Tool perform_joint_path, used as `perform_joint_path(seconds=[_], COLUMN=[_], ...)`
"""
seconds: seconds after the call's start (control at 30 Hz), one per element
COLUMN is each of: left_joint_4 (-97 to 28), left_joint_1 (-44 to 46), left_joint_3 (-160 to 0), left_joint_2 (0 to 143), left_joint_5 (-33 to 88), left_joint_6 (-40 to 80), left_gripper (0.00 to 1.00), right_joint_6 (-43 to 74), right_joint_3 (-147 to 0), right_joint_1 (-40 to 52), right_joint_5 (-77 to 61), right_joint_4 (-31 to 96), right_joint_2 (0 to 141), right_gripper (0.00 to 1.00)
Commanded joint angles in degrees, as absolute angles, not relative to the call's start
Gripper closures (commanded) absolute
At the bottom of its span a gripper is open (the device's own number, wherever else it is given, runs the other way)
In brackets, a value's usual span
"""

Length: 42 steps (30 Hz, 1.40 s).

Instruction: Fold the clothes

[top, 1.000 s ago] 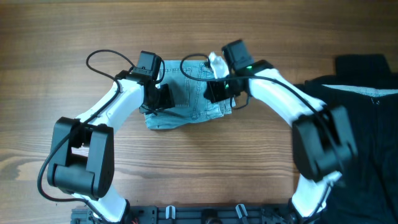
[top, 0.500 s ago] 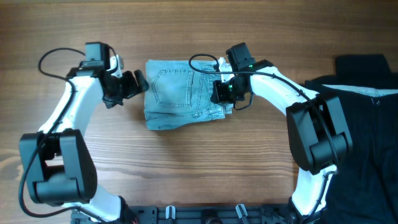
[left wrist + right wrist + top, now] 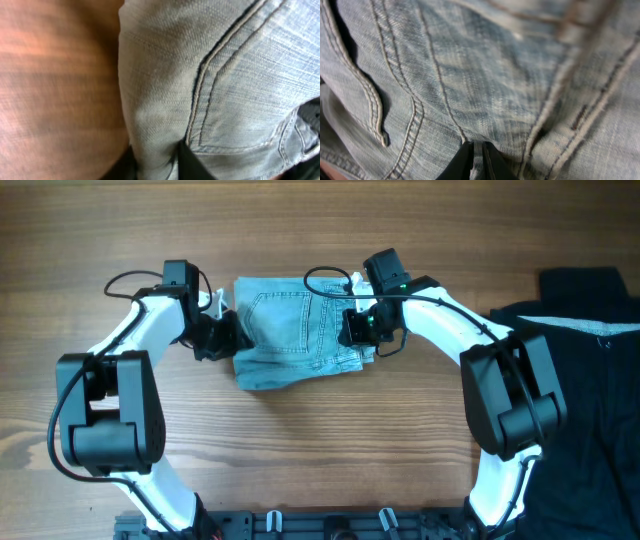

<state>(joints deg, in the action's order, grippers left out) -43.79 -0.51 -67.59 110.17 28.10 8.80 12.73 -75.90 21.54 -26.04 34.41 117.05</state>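
The wooden counter [image 3: 320,440] fills the whole scene, its grain running left to right. Over on the far right a heap of black garments [image 3: 590,380] lies spread across the edge, well apart from the work in the middle. The two white and black arms reach in from the near side and curve towards each other, the left arm [image 3: 140,340] bending in from the left and the right arm [image 3: 450,330] from the right.

Between them, in the upper middle of the counter, lie the light blue denim shorts [image 3: 295,330], folded into a compact, roughly square bundle. A back pocket [image 3: 275,320] with its curved stitching faces up.

The left hand [image 3: 222,335] sits at the bundle's left edge. From its own wrist camera the left hand [image 3: 155,165] has one dark finger [image 3: 192,162] on each side of a rounded fold of denim, and the cloth fills the gap, but it is still closing on the shorts there, not yet gripping them, with bare wood just to the left of the fold.

The right hand [image 3: 358,328] is at the bundle's right edge. In the right wrist camera its fingertips [image 3: 465,159] are almost together, pressing on the denim beside a line of double stitching, so it is holding the shorts down without gripping them.
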Motion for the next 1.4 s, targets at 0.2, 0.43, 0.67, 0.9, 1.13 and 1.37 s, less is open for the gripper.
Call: perform_joint_path(seconds=[0.2, 0.43, 0.67, 0.9, 1.13, 1.37], left_joint_4=[-59.02, -47.99, -31.40, -15.73, -21.82, -37.58], left_joint_1=[2.72, 7.38, 7.16, 0.56, -5.54, -5.48], left_joint_3=[-73.41, -55.92, -42.37, -44.34, -55.20, -56.86], left_joint_2=[91.83, 92.01, 92.86, 93.54, 92.88, 91.26], left_joint_5=[25.78, 23.33, 7.97, 0.14, 17.72, 28.29], left_joint_6=[14.26, 31.09, 40.62, 40.91, 27.75, 23.07], left_gripper=[0.88, 0.92, 0.96, 0.96, 0.72, 0.46], right_joint_6=[8.75, 12.29, 12.58, 10.87, 5.89, 7.31], right_joint_3=[-76.51, -76.51, -76.49, -76.44, -76.40, -76.40], right_joint_1=[20.53, 19.90, 19.97, 20.10, 20.84, 21.28], right_joint_5=[-22.57, -21.43, -21.45, -22.46, -27.42, -14.96], right_joint_4=[40.69, 37.98, 37.04, 32.10, 26.59, 32.25], right_joint_2=[113.06, 101.30, 100.29, 101.10, 108.60, 117.45], right_gripper=[0.78, 0.71, 0.71, 0.65, 0.60, 0.75])
